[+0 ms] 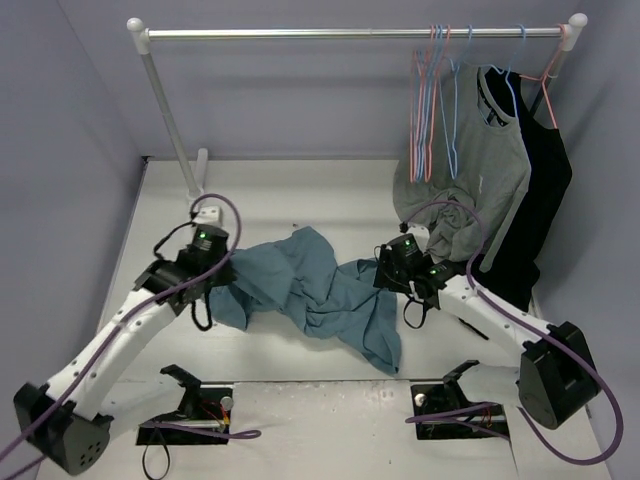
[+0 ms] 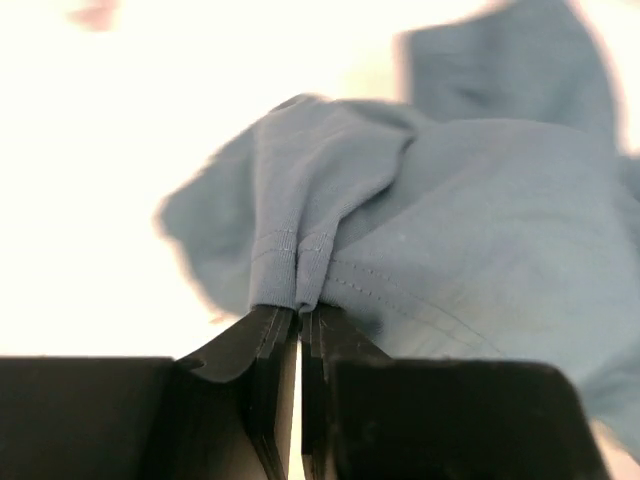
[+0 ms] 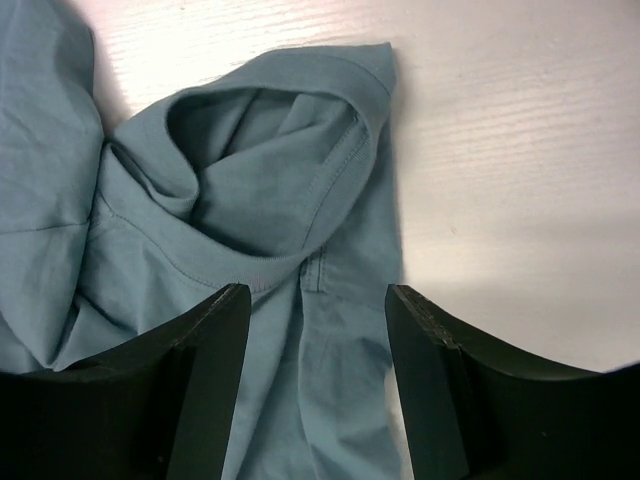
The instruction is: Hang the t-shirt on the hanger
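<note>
The t-shirt (image 1: 310,285) lies crumpled on the counter (image 1: 300,190). The left jaws are pinched tight on a hemmed fold of it. The right jaws stand half-open astride another fold.

Has the t-shirt (image 1: 310,285) on the table (image 1: 300,190) between the left gripper (image 2: 299,312), pinching its left edge, and the right gripper (image 3: 318,300), straddling its right side, with a rail (image 1: 350,33) behind carrying, at its right end, hangers (image 1: 432,100), then a shirt (image 1: 490,170), then a garment (image 1: 545,190) rightmost.
</note>
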Available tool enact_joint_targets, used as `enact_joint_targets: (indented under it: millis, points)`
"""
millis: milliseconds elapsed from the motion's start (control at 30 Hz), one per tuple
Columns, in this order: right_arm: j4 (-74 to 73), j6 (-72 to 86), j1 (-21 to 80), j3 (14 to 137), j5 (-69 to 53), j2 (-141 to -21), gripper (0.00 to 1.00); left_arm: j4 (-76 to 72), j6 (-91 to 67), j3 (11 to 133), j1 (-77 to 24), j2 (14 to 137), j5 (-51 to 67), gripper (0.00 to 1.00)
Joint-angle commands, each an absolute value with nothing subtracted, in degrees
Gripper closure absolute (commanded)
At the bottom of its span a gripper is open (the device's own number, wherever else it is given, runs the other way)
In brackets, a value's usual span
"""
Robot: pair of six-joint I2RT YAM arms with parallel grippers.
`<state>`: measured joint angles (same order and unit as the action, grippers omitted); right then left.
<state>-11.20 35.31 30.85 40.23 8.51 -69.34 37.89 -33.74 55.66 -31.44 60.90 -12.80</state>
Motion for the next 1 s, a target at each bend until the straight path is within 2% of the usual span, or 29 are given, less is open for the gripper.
enact_joint_targets:
  millis: [0,33,67,100,267,400,500,633,967]
  points:
    - [-6.86,33.49,31.46,43.5,8.35,-72.68,0.43,49.64,-34.1,53.79,-27.25,56.52,-16.87,1.0]
    - [-6.51,33.4,31.55,43.68,8.09,-73.56,0.44,52.79,-34.1,52.14,-21.42,56.25,-16.61,0.88]
    - [-6.24,33.31,31.73,43.94,7.91,-74.78,0.44,53.95,-34.54,51.95,-19.7,56.51,-15.83,0.78]
    - [-5.72,33.22,31.73,44.12,7.82,-75.14,0.44,55.1,-35.5,52.2,-19.17,56.6,-15.47,0.64]
    - [-4.48,33.05,30.86,44.12,8.79,-74.62,0.46,48.45,-33.32,57.12,-19.07,57.83,-5.03,0.49]
    - [-5.1,33.57,28.49,43.95,8.79,-75.76,0.46,39.39,-31.47,62.64,-20.29,63.08,5.43,0.46]
    - [-4.49,33.58,25.77,43.51,8.09,-75.85,0.46,35.96,-30.24,67.48,-26.59,68.27,4.58,0.46]
    - [-3.17,32.87,22.77,43.15,5.98,-75.85,0.46,32.09,-30.05,73.29,-35.58,81.52,1.76,0.46]
    - [3.42,30.59,22.15,44.3,1.24,-81.82,0.41,25.14,-34.89,82.53,-39.64,103.17,2.02,0.42]
